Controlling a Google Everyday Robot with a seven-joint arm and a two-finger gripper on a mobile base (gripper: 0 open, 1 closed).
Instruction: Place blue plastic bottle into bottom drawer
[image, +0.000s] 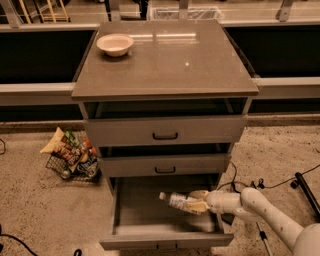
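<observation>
The bottom drawer (150, 240) stands pulled well out, its grey floor bare, so there is open room to set something down from above. The bottle (176, 201) hangs inside that opening, over the right half of the drawer floor. It lies nearly level, with its white cap pointing toward the drawer's left wall and slightly up. Whether it touches the floor yet cannot be told.

The gripper (194, 202) is clamped on the bottle's base end, its pale fingers closed around the body just right of the label. The arm (265, 212) reaches in low from outside the drawer's right side. That probably explains the sideways hold: the middle drawer (165, 165) just above sits slightly out and leaves little headroom for an upright bottle.

The task looks close to done. What remains is to lower the bottle onto the floor and release it. Being round and on its side, it may roll toward the front or back wall once let go.

Far above the drawer, a bowl (115, 44) rests on the counter (170, 65). A basket (70, 156) of snacks sits on the ground, left of the drawer.
</observation>
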